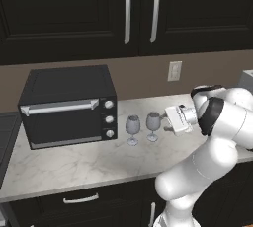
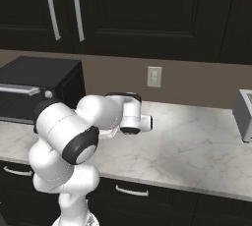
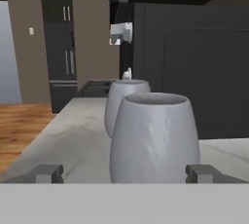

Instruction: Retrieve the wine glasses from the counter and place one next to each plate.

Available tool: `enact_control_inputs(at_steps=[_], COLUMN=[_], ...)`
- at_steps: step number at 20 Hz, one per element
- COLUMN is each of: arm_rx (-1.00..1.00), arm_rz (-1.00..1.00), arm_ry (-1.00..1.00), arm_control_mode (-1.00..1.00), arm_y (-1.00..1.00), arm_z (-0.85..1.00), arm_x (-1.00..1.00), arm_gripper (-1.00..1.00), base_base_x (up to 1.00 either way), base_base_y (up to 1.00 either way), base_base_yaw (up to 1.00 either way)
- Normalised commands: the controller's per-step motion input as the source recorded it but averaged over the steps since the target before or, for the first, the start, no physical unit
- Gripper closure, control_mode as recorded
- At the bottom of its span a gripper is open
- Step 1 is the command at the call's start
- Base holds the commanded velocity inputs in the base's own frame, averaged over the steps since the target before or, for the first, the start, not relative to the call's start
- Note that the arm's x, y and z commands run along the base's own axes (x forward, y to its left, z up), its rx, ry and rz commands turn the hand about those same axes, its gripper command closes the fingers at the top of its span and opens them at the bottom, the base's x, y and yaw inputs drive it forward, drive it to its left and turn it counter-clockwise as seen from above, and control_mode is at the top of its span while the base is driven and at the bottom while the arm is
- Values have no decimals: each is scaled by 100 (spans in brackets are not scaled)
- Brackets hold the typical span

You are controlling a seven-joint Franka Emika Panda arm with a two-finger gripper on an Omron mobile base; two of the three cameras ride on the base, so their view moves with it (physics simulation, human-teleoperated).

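Observation:
Two grey wine glasses stand side by side on the marbled counter, just right of the oven: the left glass and the right glass. My gripper reaches in level from the right, at the bowl of the right glass. In the hand view the near glass sits between my open fingertips, off-centre toward the right one, and the far glass stands behind it. The gripper is open. The plates are out of view.
A black toaster oven stands on the counter left of the glasses. Dark upper cabinets hang above, with a wall outlet behind. A grey appliance sits at the counter's far right. Black drawer fronts run below the edge.

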Motion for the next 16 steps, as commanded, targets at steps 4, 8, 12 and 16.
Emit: enact_control_inputs(at_steps=[4,8,12,16], arm_rx=[0,0,0,0], arm_rz=[3,4,1,0], arm_ry=[0,0,0,0], arm_control_mode=[-100,-100,-100,-100], arm_y=[0,-6,0,0], arm_z=[-21,-11,-8,-9], arm_x=[0,0,0,0], arm_gripper=[-100,-100,-100,-100], base_base_x=[0,0,0,0], base_base_y=[0,0,0,0], base_base_yaw=[0,0,0,0])
